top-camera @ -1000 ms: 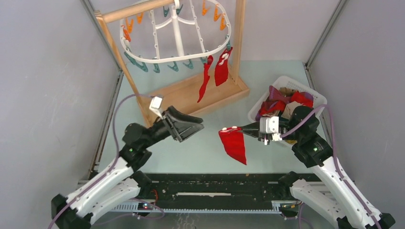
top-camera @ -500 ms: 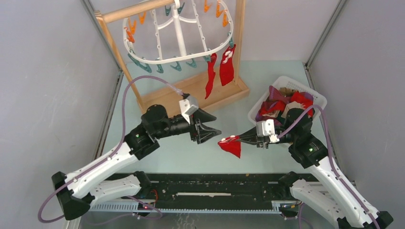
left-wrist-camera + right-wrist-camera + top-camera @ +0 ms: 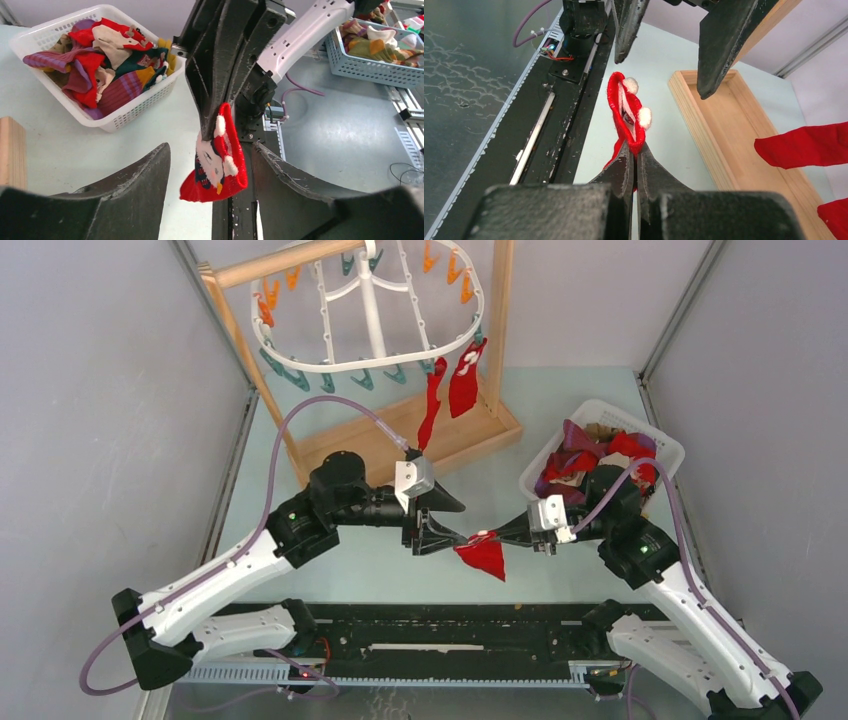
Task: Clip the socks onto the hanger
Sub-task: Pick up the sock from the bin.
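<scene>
A red sock with a white penguin pattern [image 3: 485, 552] hangs by its cuff from my right gripper [image 3: 497, 534], which is shut on it. In the right wrist view the pinched cuff [image 3: 625, 107] loops out past the gripper [image 3: 635, 149]. My left gripper [image 3: 447, 524] is open, and its two fingers straddle the sock [image 3: 220, 162] without touching it. The white oval hanger [image 3: 365, 362] hangs from the wooden stand at the back. Two red socks [image 3: 466, 378] are clipped at its right front rim. More socks [image 3: 585, 462] lie in the basket.
The wooden stand's tray base [image 3: 400, 440] sits behind the grippers, its post [image 3: 497, 325] beside the hung socks. A white basket [image 3: 655, 443] stands at the right. A blue basket [image 3: 370, 70] of socks shows off the table in the left wrist view.
My left arm has swung right and forward from beside the stand, bringing its fingers around the sock's cuff and narrowing them a little. The right gripper moved slightly down with the sock.
</scene>
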`<state>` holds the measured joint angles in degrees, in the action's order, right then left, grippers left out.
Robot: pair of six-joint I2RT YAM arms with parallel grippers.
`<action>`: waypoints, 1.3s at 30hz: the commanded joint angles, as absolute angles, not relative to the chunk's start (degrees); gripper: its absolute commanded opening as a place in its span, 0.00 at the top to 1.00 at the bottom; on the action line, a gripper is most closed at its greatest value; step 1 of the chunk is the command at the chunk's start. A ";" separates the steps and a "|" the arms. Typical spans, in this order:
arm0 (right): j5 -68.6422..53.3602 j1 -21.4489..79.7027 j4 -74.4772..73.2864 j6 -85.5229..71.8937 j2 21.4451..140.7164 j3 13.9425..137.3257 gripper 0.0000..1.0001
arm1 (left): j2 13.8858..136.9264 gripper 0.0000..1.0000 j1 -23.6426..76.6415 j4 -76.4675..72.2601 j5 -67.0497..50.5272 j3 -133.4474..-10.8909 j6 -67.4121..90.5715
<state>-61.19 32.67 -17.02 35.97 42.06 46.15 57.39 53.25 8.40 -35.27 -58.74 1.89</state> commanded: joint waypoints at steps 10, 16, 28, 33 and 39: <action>-61.35 33.40 -18.52 38.65 42.31 47.90 1.00 | 61.17 0.44 56.71 13.66 -35.03 -65.41 -2.90; -61.27 33.49 -18.80 39.02 42.27 47.91 1.00 | 62.29 0.60 57.61 16.13 -33.96 -66.72 -3.94; -61.26 33.96 -19.77 40.26 42.35 48.37 1.00 | 64.08 0.62 57.87 19.94 -32.70 -68.56 -4.47; -61.27 34.44 -20.04 40.68 42.39 48.38 1.00 | 64.94 0.75 58.27 21.38 -31.70 -69.33 -5.16; -60.97 34.54 -20.08 40.96 42.32 48.43 1.00 | 64.42 1.00 58.27 23.04 -27.95 -69.66 -4.21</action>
<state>-60.69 34.04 -20.45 40.03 42.54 46.17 64.99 57.98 21.67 -31.35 -65.49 -4.16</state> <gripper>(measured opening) 0.011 0.015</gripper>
